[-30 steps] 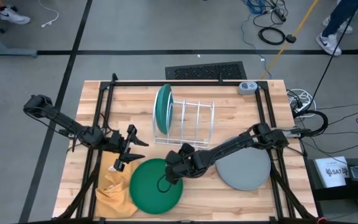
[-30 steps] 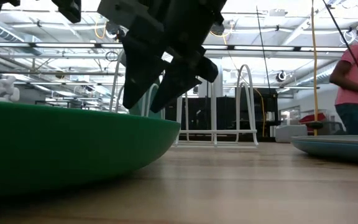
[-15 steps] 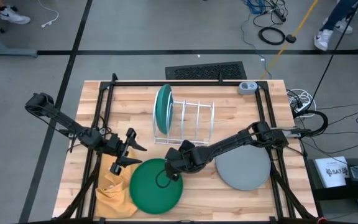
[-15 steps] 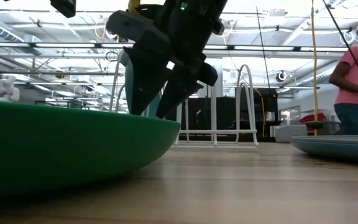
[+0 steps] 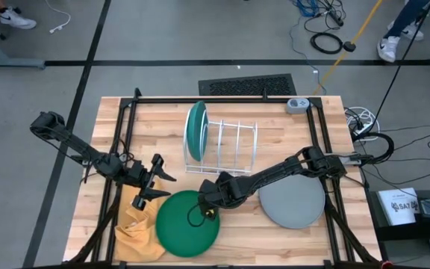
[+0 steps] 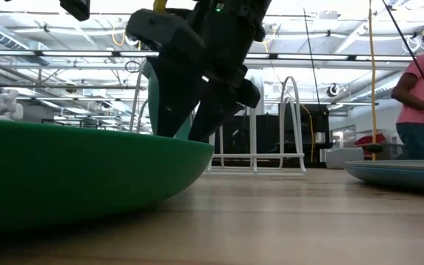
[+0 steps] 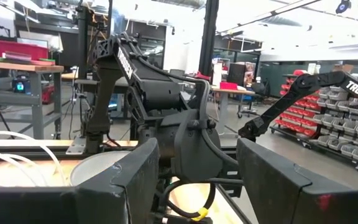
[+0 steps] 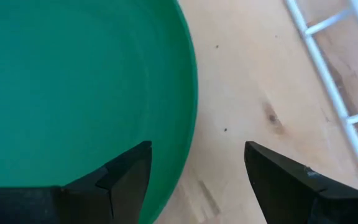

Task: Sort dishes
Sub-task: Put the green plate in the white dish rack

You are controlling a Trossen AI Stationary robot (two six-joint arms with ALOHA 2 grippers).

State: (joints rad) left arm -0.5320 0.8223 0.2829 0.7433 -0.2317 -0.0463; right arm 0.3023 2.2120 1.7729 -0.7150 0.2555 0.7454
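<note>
Three plates are showing on the table (image 5: 275,127). Dark green plate (image 5: 181,228) is lying flat at 7 o'clock, overlapping a yellow cloth (image 5: 134,228). Right gripper (image 5: 209,208), fingers spread, is straddling its rim (image 8: 188,118) without clamping. Grey plate (image 5: 293,202) is lying flat at 4 o'clock. Teal plate (image 5: 195,128) is standing upright in the white rack (image 5: 230,146) at 12 o'clock. Left gripper (image 5: 155,179), released, is hovering at 9 o'clock.

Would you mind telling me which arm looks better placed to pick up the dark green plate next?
The right. Its gripper hangs open over the dark green plate's rim, fingers straddling the edge. The left gripper is open too, but off the plate, above the mustard-yellow cloth.
</note>
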